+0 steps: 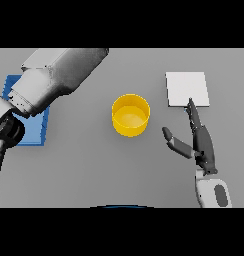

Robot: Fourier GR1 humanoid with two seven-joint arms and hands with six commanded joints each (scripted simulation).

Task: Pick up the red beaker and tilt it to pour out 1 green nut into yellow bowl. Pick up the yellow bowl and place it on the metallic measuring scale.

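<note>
A plain grey table filled the whole view, evenly lit, with a blue tray at its left.

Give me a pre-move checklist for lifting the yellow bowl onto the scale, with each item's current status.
1. Yellow bowl upright on the table: ok.
2. Green nut in the bowl: cannot tell; none shows inside.
3. Measuring scale top free to take the bowl: ok, though the right hand's fingertips reach its near edge.
4. Right hand open and holding nothing: ok; it sits to the bowl's right, apart from it.
5. Left hand clear of the bowl: ok; the left arm shows, over the blue tray.
6. Red beaker out of the way: cannot tell; it is not in view.
</note>
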